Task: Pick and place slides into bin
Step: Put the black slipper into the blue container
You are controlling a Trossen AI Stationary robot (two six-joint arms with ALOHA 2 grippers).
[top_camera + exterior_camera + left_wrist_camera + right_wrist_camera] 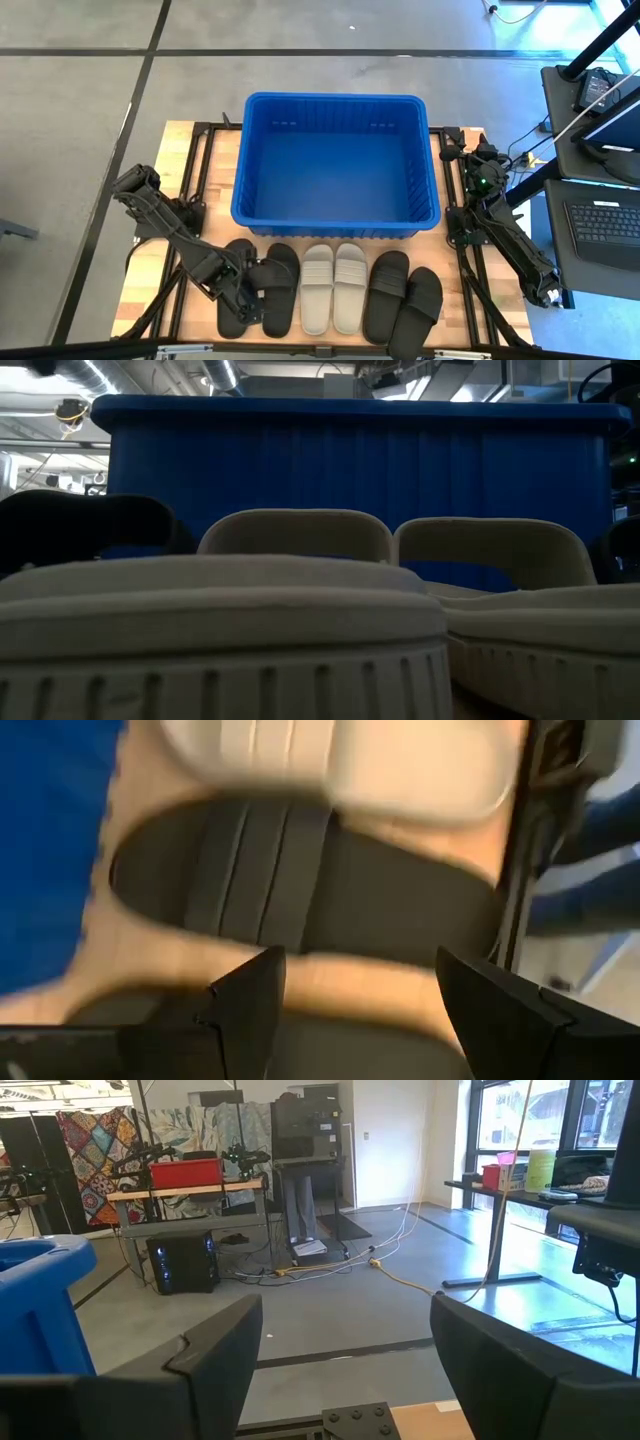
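Six slides lie in a row on their soles along the table's near edge: two black [280,290] at the left, two light grey [333,288] in the middle, two black [403,300] at the right. The blue bin [335,165] stands behind them. My left gripper [245,285] is open, over the left black pair; in the left wrist view its fingers [350,995] straddle the gap beside a black slide [300,885]. Whether they touch anything, I cannot tell. My right gripper [345,1360] is open and empty, waiting at the table's right side [480,170].
The low view looks across the grey slides [300,590] at the bin's near wall [360,460]. A black frame [200,140] borders the wooden table. A desk with a keyboard [600,220] stands to the right of the table.
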